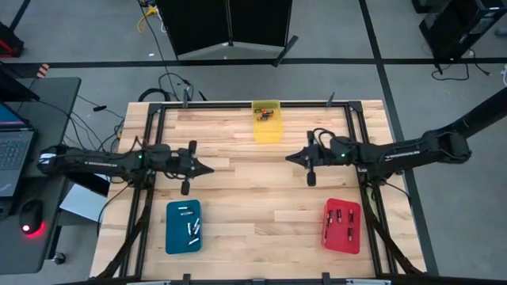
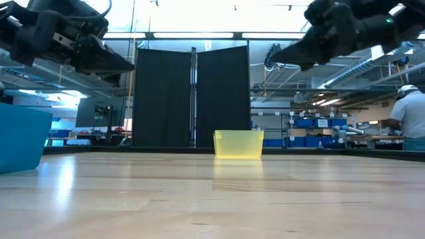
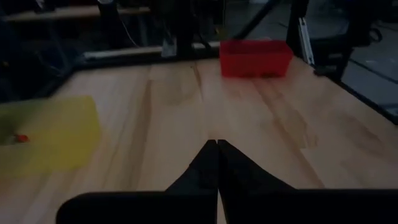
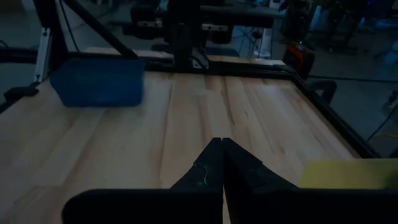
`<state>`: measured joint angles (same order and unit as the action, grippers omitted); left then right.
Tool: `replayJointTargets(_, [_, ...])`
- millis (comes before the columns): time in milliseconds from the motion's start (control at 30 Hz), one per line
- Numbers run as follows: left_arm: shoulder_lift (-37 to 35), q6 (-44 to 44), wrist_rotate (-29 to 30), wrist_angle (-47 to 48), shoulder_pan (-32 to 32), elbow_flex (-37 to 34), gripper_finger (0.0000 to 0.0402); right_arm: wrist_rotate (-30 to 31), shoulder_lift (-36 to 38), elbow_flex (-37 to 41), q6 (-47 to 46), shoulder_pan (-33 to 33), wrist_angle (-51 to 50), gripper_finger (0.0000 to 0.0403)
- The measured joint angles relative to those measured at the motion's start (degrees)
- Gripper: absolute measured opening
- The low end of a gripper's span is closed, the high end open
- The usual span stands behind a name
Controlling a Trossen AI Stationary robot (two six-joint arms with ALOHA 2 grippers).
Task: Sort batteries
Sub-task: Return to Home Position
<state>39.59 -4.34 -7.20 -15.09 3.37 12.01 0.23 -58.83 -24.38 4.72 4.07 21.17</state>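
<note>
Batteries [image 1: 192, 229] lie inside three trays, seen best in the high view: silvery in the blue tray [image 1: 174, 242], dark in the red tray [image 1: 341, 245], a few in the yellow tray [image 1: 268, 133]. Left tool [image 1: 209, 169] and right tool [image 1: 289, 157] hang over the bench [image 1: 253, 198] either side of the yellow tray, fingers together, empty.

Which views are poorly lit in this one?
Both wrist views are dim: left gripper and right gripper show shut and near black. Low view is backlit, ceiling lights glaring on the table. High view is evenly lit.

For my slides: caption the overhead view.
Left gripper and right gripper shut above table; batteries sorted in blue tray, yellow tray, red tray.
</note>
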Motion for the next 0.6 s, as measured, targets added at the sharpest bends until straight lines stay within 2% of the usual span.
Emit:
replayJointTargets(233, [-8.2, -1.0, -1.2, 0.9, 2.7, -3.5, 0.0007, -4.1, 9.7, 4.9, -1.1, 3.6, 0.2, 0.0007])
replayJointTargets(367, [-9.4, 0.1, -6.1, -0.4, 6.2, -4.2, 0.0007, -7.0, 13.5, 6.3, -1.2, 5.9, 0.1, 0.0007])
replayJointTargets(600, [-10.7, 0.0, -6.5, -0.6, 11.6, -4.5, 0.0007, -7.9, 18.6, 9.5, -1.2, 8.2, -0.4, 0.0007])
